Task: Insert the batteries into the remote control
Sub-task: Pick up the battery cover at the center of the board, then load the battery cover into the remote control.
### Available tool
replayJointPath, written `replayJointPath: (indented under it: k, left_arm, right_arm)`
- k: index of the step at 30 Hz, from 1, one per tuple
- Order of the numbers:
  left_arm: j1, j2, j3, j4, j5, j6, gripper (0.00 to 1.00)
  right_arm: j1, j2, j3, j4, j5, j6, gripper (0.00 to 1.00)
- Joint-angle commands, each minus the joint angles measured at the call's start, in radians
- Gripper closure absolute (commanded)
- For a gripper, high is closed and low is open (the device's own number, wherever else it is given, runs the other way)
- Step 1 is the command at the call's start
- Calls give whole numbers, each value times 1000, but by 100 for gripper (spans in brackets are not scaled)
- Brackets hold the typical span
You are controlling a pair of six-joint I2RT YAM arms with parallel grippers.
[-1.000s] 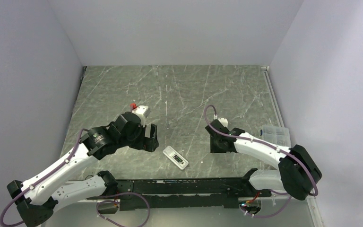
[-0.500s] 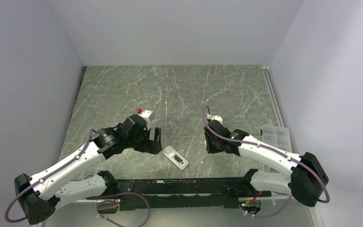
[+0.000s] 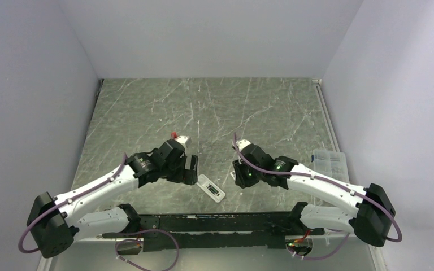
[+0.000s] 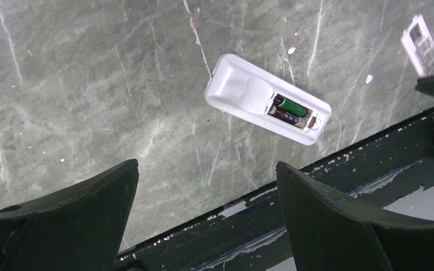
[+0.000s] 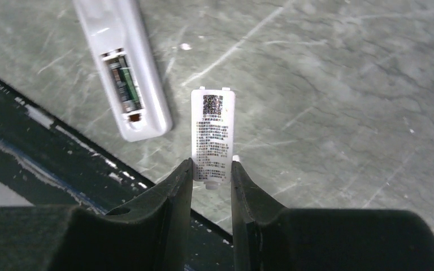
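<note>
Counter [image 3: 215, 107]: grey-green marbled slab with white veins, scuffed black rail [image 3: 220, 221] along the near edge. Pale walls [image 3: 215, 39] on three sides. Remote control [image 4: 243, 93] lies back-up by the near edge, mid-width, with its compartment uncovered and both batteries [image 4: 289, 108] seated inside. Left fingers [image 4: 339, 220] spread wide, holding nothing, just left of it. Right fingers [image 5: 164, 214] clenched on the labelled battery cover [image 5: 212, 132]. Clear plastic box [image 3: 330, 161] at the right edge.

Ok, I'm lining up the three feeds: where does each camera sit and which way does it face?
Top external: high behind the robot, looking down at the table; left arm and right arm show, the remote control between them.
Left wrist: facing down past the open left gripper at the remote control.
Right wrist: facing down along the right gripper, shut on the battery cover.
Shared: both wrist views show the remote control's batteries.
</note>
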Motion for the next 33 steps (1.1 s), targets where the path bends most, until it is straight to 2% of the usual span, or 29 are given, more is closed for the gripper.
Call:
replayJointPath:
  k: [1, 13, 19, 24, 33]
  left_arm:
    - [-4, 30, -24, 118, 19, 5, 4]
    - [-3, 144, -71, 241, 53, 26, 18]
    - [-3, 141, -79, 268, 111, 22, 18]
    - [-2, 92, -87, 294, 207, 12, 12]
    - [-3, 53, -99, 320, 294, -13, 10]
  right_arm:
    - [53, -8, 65, 16, -46, -58, 79]
    - [158, 97, 124, 10, -41, -84, 78]
    - [182, 148, 148, 21, -45, -94, 78]
    - [200, 172, 166, 47, -61, -104, 78]
    - [230, 148, 164, 85, -79, -115, 78]
